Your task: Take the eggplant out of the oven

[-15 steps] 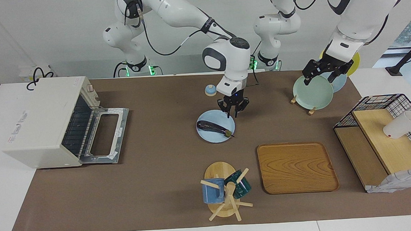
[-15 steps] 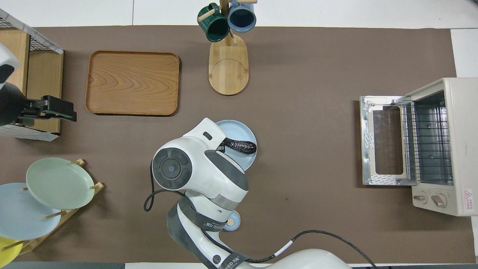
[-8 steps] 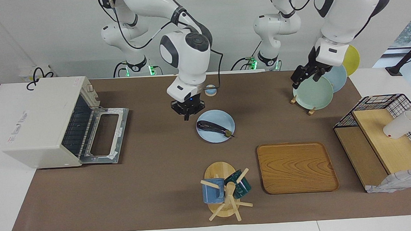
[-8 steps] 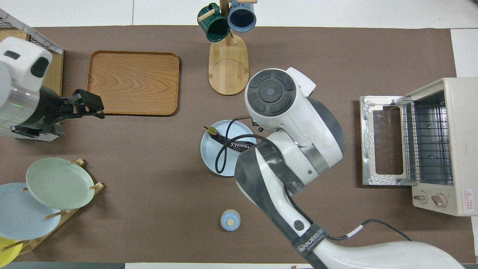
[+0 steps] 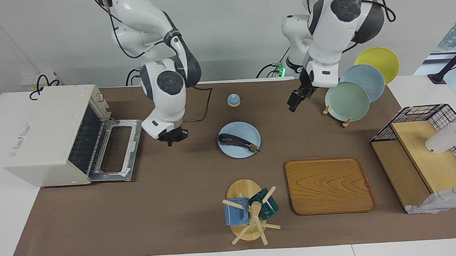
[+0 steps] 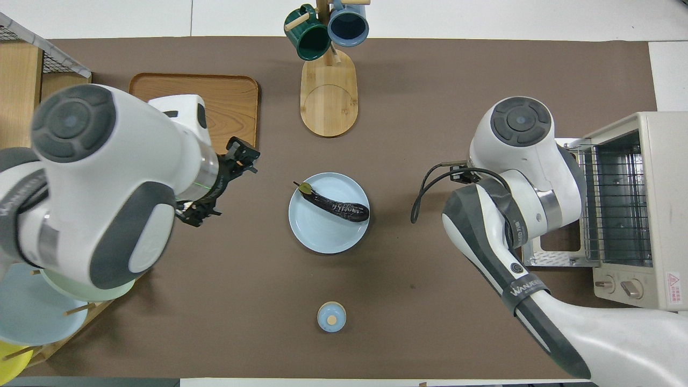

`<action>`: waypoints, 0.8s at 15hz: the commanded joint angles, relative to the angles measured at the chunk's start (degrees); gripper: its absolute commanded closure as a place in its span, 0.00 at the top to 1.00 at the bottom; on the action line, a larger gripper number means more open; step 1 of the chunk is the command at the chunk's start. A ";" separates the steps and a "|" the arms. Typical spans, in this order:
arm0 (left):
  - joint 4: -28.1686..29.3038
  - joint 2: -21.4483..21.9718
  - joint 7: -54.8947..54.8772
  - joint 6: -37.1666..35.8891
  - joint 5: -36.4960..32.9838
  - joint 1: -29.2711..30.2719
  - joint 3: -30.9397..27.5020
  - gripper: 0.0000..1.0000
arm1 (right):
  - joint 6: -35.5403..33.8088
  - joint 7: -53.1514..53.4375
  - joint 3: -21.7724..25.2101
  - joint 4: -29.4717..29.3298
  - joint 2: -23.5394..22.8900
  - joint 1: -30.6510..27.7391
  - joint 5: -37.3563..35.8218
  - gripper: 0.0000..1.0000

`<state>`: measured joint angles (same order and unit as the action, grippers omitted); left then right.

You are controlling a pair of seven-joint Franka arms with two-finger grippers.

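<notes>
Eggplant: lying on the blue plate mid-worktop, outside the oven.
Oven door: dropped open.
Right pincer: clenched, empty, over the worktop between oven door and plate.
Left pincer: released, empty, raised near the plate rack.

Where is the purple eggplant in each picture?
Facing view: the eggplant lies on the light blue plate near the middle of the table, stem tip toward the wooden tray.
Overhead view: the eggplant lies across the same plate, in the middle of the picture.
Shared landmark: the small blue bell, nearer to the robots than the plate in both views.
</notes>
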<state>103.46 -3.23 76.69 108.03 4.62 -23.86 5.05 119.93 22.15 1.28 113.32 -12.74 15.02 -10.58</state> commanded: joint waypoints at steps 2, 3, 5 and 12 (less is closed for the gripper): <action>-0.10 -7.56 16.62 8.92 0.65 -6.09 -1.00 1.00 | 6.19 -0.80 -0.84 9.20 4.74 -3.67 -3.30 0.00; -0.27 -8.97 19.00 10.08 0.65 -6.63 -1.00 1.00 | 6.19 -0.97 -0.84 9.38 4.74 -4.11 -3.74 0.00; -1.06 -11.78 22.52 12.36 0.65 -7.77 -1.00 1.00 | 6.63 -1.06 -0.93 10.17 4.22 -5.34 -3.92 0.00; -3.44 -19.09 32.29 17.65 0.04 -10.85 -1.18 1.00 | 10.67 -3.16 -0.84 13.42 4.30 -7.72 -5.24 0.02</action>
<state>101.32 -21.36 106.55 124.86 4.62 -33.87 4.91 129.37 21.29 1.24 124.95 -9.96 8.97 -14.86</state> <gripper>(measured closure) 0.000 0.978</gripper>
